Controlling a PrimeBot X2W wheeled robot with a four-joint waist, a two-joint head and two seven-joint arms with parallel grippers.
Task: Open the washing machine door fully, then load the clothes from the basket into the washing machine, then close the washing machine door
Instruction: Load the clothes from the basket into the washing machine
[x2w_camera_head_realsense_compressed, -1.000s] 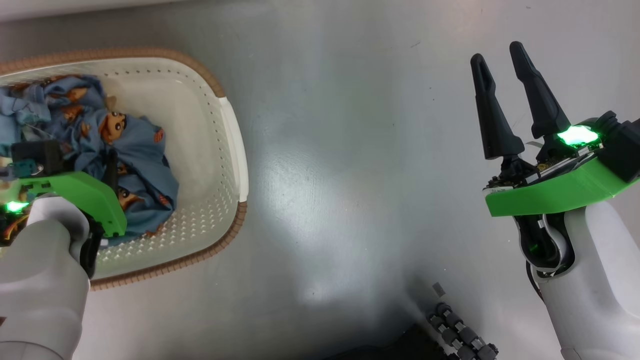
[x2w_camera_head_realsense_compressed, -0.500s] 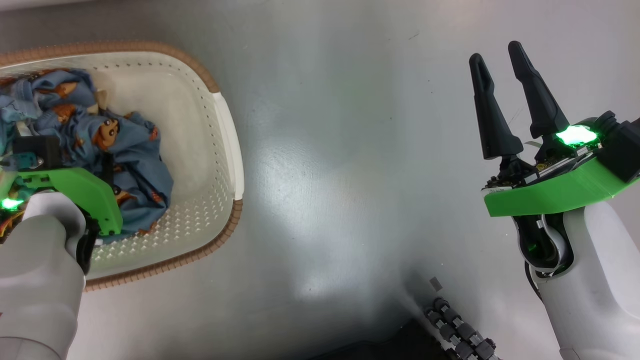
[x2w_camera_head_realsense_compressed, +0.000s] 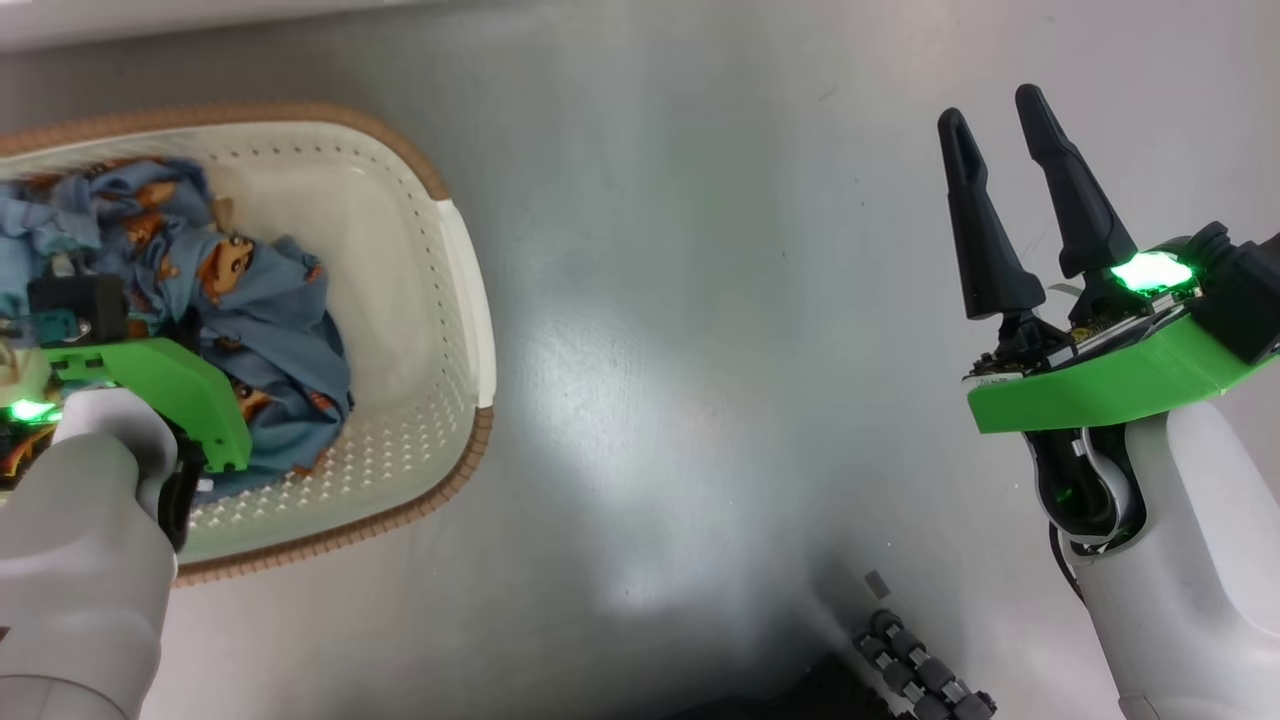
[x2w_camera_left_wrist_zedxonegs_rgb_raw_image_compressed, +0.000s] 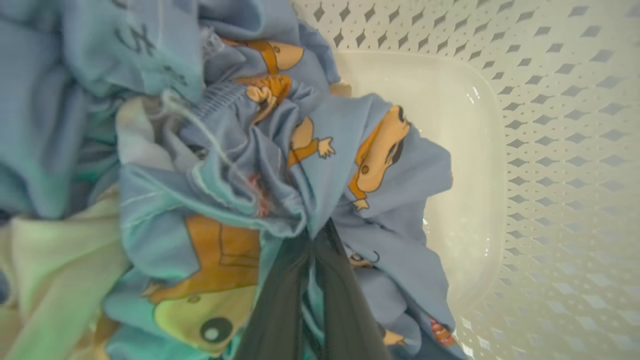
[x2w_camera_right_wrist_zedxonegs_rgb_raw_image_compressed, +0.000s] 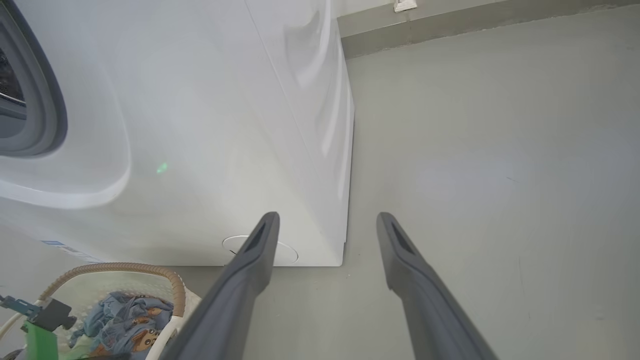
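The cream basket (x2w_camera_head_realsense_compressed: 462, 300) with a brown rim sits on the floor at the left. It holds the clothes (x2w_camera_head_realsense_compressed: 275, 330), blue fabric printed with orange cartoon figures. My left gripper (x2w_camera_left_wrist_zedxonegs_rgb_raw_image_compressed: 320, 232) reaches down into the basket, shut on a fold of the blue fabric (x2w_camera_left_wrist_zedxonegs_rgb_raw_image_compressed: 280, 165). A pale cloth (x2w_camera_left_wrist_zedxonegs_rgb_raw_image_compressed: 50, 260) lies beside that fabric. My right gripper (x2w_camera_head_realsense_compressed: 992, 105) hovers open over bare floor at the right, holding nothing. In the right wrist view the white washing machine (x2w_camera_right_wrist_zedxonegs_rgb_raw_image_compressed: 200, 125) stands behind the basket (x2w_camera_right_wrist_zedxonegs_rgb_raw_image_compressed: 150, 272), its grey gasket (x2w_camera_right_wrist_zedxonegs_rgb_raw_image_compressed: 47, 100) at the left edge. The washing machine door is out of view.
Grey floor (x2w_camera_head_realsense_compressed: 680, 350) spreads between the basket and my right arm. A black jointed leg (x2w_camera_head_realsense_compressed: 920, 670) lies at the bottom edge of the head view. A grey skirting (x2w_camera_right_wrist_zedxonegs_rgb_raw_image_compressed: 450, 25) runs along the wall past the washer's right corner.
My left gripper has shut on the blue fabric in the basket, bunching the cloth around its fingers. The right gripper has stayed open and in place.
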